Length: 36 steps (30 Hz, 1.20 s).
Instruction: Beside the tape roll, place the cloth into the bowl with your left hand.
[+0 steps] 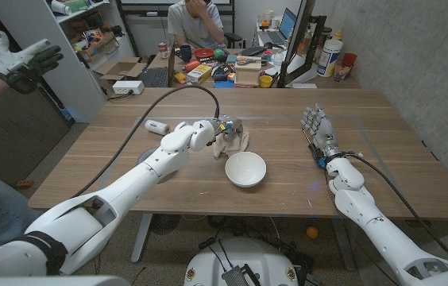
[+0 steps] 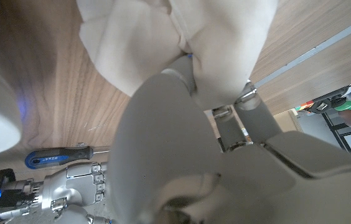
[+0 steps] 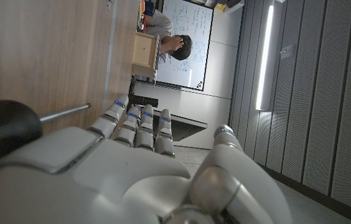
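**Q:** Bowl (image 1: 245,169) first, being nearest: is anything seen in it?

**R:** Nothing is seen in it. It stands upright near the front middle of the table (image 1: 383,119), and its white rim is also caught at the edge of the left wrist view.

**Q:** And the cloth (image 1: 233,141)?

**R:** It is found just behind the bowl, apart from it, and is judged to be lifted a little off the wood, though that cannot be settled from the head view. It is gripped by the left hand (image 1: 222,129); in the left wrist view the fingers (image 2: 241,102) are seen pressed into the pale folds.

**Q:** Which step is judged to be in hand?

**R:** The grasp appears made and the carry is not yet done.

**Q:** What is called for next?

**R:** The cloth should be brought toward the robot until it hangs over the bowl's mouth, lowered so loose corners fall inside the rim, and only then let go. A knock against the rim should be avoided, since a light bowl may be pushed aside.

**Q:** The right hand (image 1: 320,133)?

**R:** It is held empty at the right side, fingers straight and apart, with a blue-handled screwdriver (image 1: 317,160) just beside it.

**Q:** Is a tape roll seen?

**R:** A small white object (image 1: 156,126) lies farther left; whether it is the roll cannot be told.
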### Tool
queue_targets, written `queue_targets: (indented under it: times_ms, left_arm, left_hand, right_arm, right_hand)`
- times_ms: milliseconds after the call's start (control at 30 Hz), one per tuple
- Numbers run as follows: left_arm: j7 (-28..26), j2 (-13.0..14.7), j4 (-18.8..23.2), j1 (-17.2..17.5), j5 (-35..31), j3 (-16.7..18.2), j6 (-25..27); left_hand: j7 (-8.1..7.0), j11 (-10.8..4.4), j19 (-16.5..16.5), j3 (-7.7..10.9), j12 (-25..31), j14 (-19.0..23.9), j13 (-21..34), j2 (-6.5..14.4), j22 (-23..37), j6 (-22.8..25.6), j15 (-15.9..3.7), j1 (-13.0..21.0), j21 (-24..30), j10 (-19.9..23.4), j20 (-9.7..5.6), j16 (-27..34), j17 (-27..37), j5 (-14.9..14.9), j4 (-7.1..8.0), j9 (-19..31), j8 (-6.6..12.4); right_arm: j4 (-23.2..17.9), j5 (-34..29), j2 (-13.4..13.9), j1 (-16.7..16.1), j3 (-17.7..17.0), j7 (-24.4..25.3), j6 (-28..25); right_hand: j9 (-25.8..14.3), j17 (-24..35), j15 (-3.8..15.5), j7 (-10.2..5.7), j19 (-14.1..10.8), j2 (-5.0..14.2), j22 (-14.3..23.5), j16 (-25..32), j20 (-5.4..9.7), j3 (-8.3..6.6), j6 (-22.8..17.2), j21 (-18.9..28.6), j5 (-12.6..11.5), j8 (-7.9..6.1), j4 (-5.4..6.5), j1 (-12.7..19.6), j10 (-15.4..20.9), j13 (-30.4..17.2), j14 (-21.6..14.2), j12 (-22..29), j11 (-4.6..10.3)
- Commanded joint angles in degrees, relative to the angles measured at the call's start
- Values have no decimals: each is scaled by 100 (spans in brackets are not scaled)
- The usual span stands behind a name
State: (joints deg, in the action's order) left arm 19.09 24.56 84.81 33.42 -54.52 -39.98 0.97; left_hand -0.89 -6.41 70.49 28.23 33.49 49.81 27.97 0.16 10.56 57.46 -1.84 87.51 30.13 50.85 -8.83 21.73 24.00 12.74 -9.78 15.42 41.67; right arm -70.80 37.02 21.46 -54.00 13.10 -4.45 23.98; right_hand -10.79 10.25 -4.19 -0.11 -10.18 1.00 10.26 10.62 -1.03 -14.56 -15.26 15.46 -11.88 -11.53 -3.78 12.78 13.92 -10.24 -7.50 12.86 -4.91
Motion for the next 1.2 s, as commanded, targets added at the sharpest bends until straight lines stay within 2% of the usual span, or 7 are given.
queue_targets:
  times_ms: [33, 500, 1200]
  left_arm:
    - [-112, 66, 286, 105, 108, 110, 160]
    - [150, 190, 785, 16, -46, 200, 211]
    - [947, 480, 2316, 354, 277, 726, 200]
  left_hand:
    - [785, -18, -16, 74, 91, 1183, 394, 69, 16, 849, -833, 121, 28, -14, -50, 29, 77, 34, 59, -6, 32]
    - [723, -72, -159, 103, 134, 1251, 569, 52, 18, 785, -866, 84, 52, -125, -4, 0, 209, 50, 106, 53, 61]
    - [703, -67, -324, 151, 195, 1267, 787, 32, 15, 714, -847, 64, 95, -161, 17, -60, 377, 95, 118, 98, 89]
  right_arm:
    - [-191, -32, 50, -96, 1, 59, -69]
    - [-705, -155, 234, -194, -29, 310, -116]
    - [-1288, -273, 465, -408, -85, 728, -208]
  right_hand:
    - [-17, 29, -4, -1, -29, 42, 26, 32, -43, 8, -58, -16, 18, -16, -28, 14, 48, -36, -44, -2, -9]
    - [-18, 28, 14, 41, -39, 47, 27, 25, -27, 11, -68, -34, 18, -13, -34, 16, 57, -37, -39, -4, -16]
    - [-18, 27, 30, 50, -60, 49, 28, 24, -1, 21, -71, -59, 17, -5, -43, 15, 72, -38, -50, -6, -18]
